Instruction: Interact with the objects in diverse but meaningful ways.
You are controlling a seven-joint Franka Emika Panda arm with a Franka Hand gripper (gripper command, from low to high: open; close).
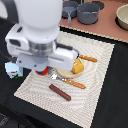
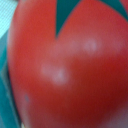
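Note:
The red tomato (image 2: pixel 65 70) with its green top fills the whole wrist view, very close to the camera. In the exterior view my gripper (image 1: pixel 41 64) hangs low over the cloth's left part, and only a red sliver of the tomato (image 1: pixel 44 70) shows under it. The arm's white body hides my fingers, so their state is unclear. The yellow ridged bread piece (image 1: pixel 77 66) lies on the round tan plate (image 1: pixel 64 73) just to the exterior view's right of my gripper. The brown sausage (image 1: pixel 60 92) lies nearer the front. The milk carton (image 1: pixel 13 70) stands off the cloth's left edge.
A beige cloth mat (image 1: pixel 97 80) covers the dark table. An orange-handled fork (image 1: pixel 70 82) and knife (image 1: pixel 88 58) flank the plate. A grey handled pot (image 1: pixel 89 12), a smaller pot (image 1: pixel 69 9) and a bowl (image 1: pixel 123 17) stand on the far counter.

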